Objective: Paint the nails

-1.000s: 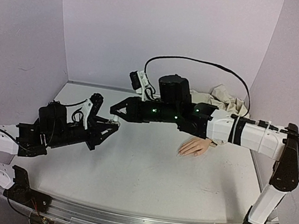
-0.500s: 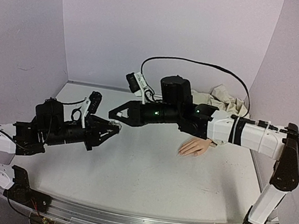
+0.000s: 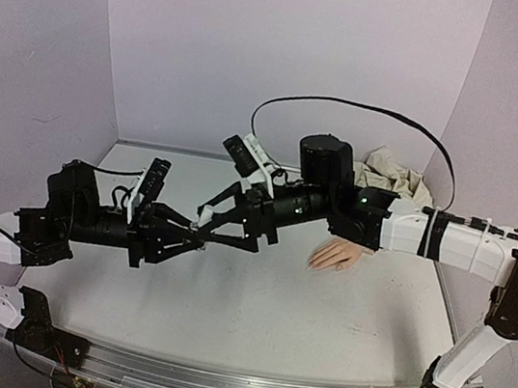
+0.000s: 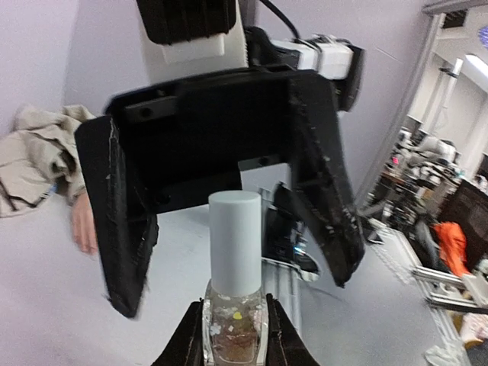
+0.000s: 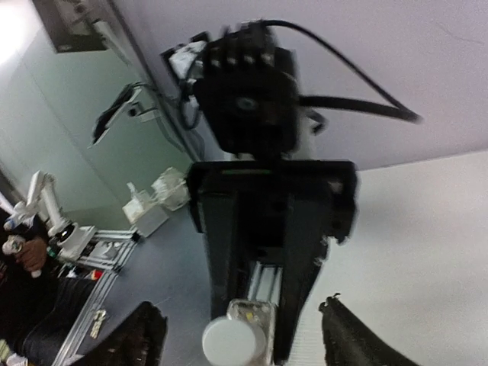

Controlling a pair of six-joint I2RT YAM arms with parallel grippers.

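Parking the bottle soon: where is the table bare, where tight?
Bare: the table's wide near strip between the mannequin hand and the front rail, and its far left corner. Tight: mid-table, where both arms meet at the bottle.

A: Where are the nails [image 3: 312,264]?
B: On the tips of the pink-tan pretend hand [image 3: 340,255]. The hand lies flat on the right side of the white table [image 3: 250,320].
A: Which way does it point?
B: To the left, and a bit toward the front edge. Its wrist goes into a crumpled beige sleeve [image 3: 393,175] at the back.
A: Is there paint on the nails?
B: They are too tiny to tell.
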